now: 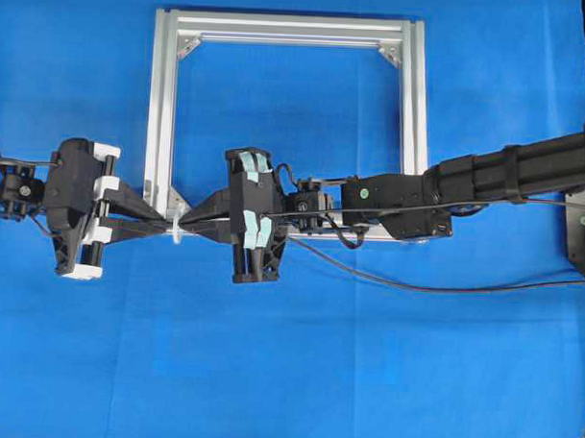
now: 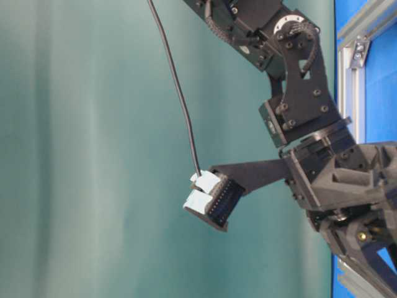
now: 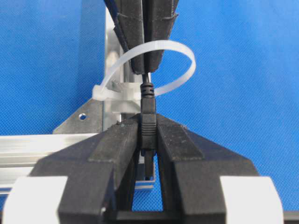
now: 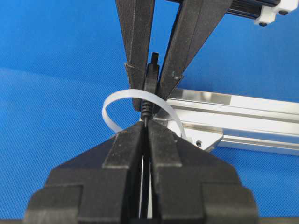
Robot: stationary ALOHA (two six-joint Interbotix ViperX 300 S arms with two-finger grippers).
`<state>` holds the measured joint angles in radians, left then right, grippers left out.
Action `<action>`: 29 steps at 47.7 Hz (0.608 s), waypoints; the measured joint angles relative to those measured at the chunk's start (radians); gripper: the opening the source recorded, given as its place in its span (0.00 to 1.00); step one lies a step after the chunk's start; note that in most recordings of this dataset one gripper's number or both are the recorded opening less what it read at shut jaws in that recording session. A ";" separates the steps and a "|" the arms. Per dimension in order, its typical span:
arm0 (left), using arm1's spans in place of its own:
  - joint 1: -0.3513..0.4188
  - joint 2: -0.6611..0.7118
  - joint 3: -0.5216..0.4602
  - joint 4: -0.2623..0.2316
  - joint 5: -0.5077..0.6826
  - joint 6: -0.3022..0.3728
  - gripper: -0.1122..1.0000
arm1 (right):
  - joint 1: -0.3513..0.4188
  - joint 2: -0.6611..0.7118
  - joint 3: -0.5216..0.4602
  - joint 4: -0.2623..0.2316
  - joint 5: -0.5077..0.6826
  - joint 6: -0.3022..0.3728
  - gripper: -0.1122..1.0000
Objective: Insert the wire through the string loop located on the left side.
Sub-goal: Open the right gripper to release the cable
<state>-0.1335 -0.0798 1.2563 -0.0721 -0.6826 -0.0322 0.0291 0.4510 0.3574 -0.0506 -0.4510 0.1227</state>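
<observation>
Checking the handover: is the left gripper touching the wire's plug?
Touching. In the left wrist view the left gripper has both fingers pressed against the plug of the wire, no gap on either side.

You see a tabletop [image 1: 287, 373] covered in matt blue cloth. The frame [image 1: 160, 109] is brushed silver metal with a soft sheen. The string loop [image 3: 180, 51] looks like smooth, translucent white plastic. The wire [image 1: 434, 285] has a matt black rubbery jacket. Both hands, left [image 3: 148, 135] and right [image 4: 145, 133], show rough, grainy black plastic.
</observation>
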 measured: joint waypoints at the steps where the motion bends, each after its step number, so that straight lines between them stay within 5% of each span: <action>1: 0.000 0.002 -0.002 0.000 0.000 -0.002 0.17 | 0.000 0.000 0.002 -0.002 -0.002 0.000 0.11; 29: -0.002 0.000 -0.002 0.000 0.002 -0.002 0.16 | -0.002 0.000 0.000 -0.002 0.020 0.008 0.16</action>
<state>-0.1350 -0.0798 1.2548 -0.0721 -0.6811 -0.0337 0.0276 0.4510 0.3574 -0.0522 -0.4310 0.1304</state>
